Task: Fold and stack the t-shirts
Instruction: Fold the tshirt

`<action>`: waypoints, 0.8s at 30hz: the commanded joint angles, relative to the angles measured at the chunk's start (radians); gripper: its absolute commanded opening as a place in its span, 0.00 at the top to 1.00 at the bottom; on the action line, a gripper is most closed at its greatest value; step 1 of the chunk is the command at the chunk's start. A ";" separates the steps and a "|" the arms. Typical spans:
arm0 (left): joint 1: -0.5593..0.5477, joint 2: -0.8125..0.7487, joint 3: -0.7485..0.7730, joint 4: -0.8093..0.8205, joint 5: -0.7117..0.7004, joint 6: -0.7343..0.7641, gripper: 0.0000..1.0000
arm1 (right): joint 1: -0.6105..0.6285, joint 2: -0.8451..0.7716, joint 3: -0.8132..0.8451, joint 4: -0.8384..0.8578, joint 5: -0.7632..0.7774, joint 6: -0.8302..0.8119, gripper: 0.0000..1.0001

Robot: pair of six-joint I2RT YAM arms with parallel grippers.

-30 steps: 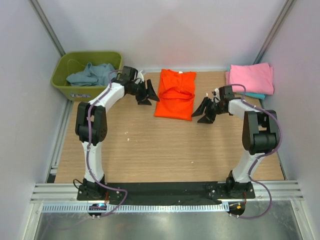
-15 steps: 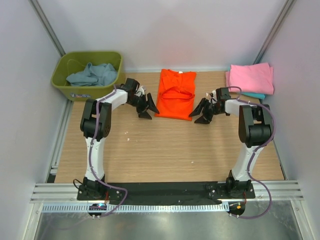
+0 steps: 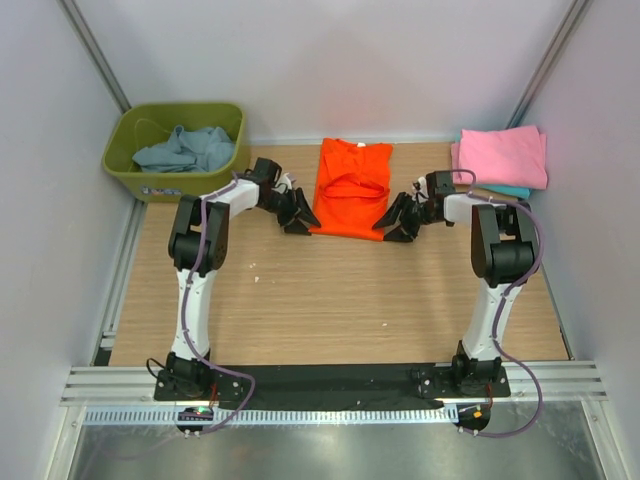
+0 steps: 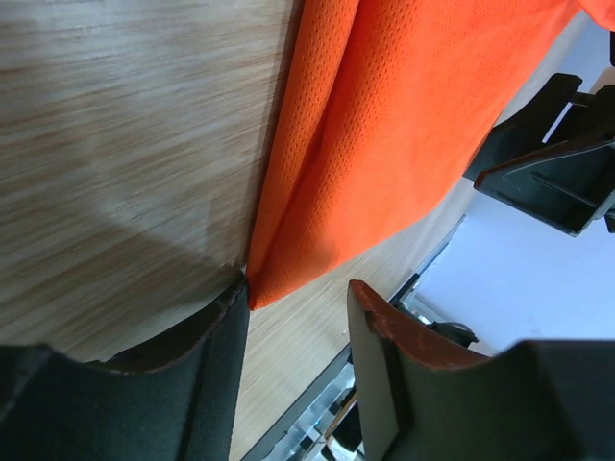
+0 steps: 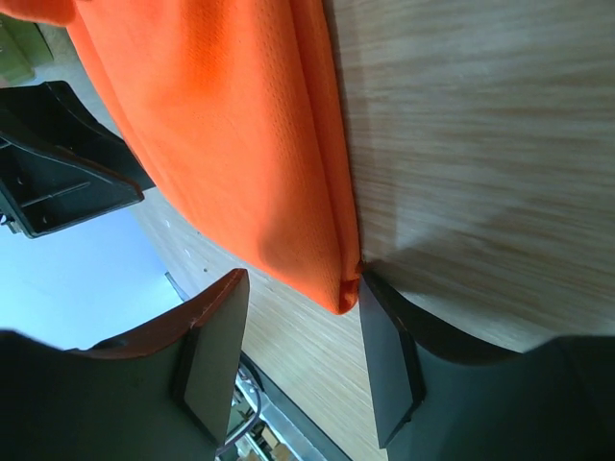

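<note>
Orange t-shirt (image 3: 350,190) lies folded flat on the tabletop (image 3: 330,300), upper centre of the overhead frame. At upper left a green tub (image 3: 125,172) holds a blue-grey t-shirt (image 3: 185,148). At upper right sits a folded pink t-shirt (image 3: 500,155). Left claw (image 4: 298,291) and right claw (image 5: 303,283) are both about half open, each straddling a lower corner of the orange one, gripping nothing.

A rectangular olive-green plastic tub (image 3: 170,186), a small pale label on its front wall, sits at the far left corner of a light wood-grain table top (image 3: 330,300), which is enclosed by plain white walls (image 3: 330,60) with slanting aluminium corner posts (image 3: 95,50), a ribbed metal rail (image 3: 330,416) running along the near edge.
</note>
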 commanded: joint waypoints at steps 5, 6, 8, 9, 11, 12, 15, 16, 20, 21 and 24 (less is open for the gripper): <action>0.003 0.032 -0.002 0.042 -0.013 -0.018 0.66 | 0.017 0.042 0.036 -0.015 0.041 -0.014 0.50; 0.001 0.030 -0.005 0.048 -0.010 -0.022 0.68 | 0.017 0.039 0.033 -0.020 0.042 -0.018 0.51; -0.002 0.027 -0.014 0.058 -0.010 -0.028 0.74 | 0.017 0.031 0.021 -0.041 0.044 -0.031 0.52; -0.005 0.026 -0.017 0.061 -0.008 -0.031 0.75 | 0.017 0.019 0.015 -0.050 0.047 -0.034 0.52; -0.008 0.023 -0.027 0.068 -0.006 -0.035 0.79 | 0.017 0.007 -0.014 -0.063 0.054 -0.036 0.52; -0.010 0.020 -0.030 0.069 -0.006 -0.037 0.81 | 0.016 0.001 -0.024 -0.066 0.054 -0.034 0.50; -0.014 0.018 -0.037 0.075 -0.006 -0.042 0.84 | 0.015 -0.025 -0.067 -0.051 0.059 -0.030 0.49; -0.016 0.018 -0.039 0.078 -0.005 -0.042 0.85 | 0.015 -0.029 -0.082 -0.043 0.059 -0.028 0.49; -0.019 0.014 -0.045 0.083 -0.009 -0.045 0.89 | 0.015 -0.010 -0.079 -0.006 0.059 -0.025 0.54; -0.019 0.012 -0.046 0.083 -0.010 -0.046 0.92 | 0.015 -0.003 -0.071 0.006 0.048 -0.024 0.57; -0.019 0.003 -0.054 0.086 -0.008 -0.049 0.97 | 0.012 0.017 -0.025 -0.004 0.044 -0.047 0.66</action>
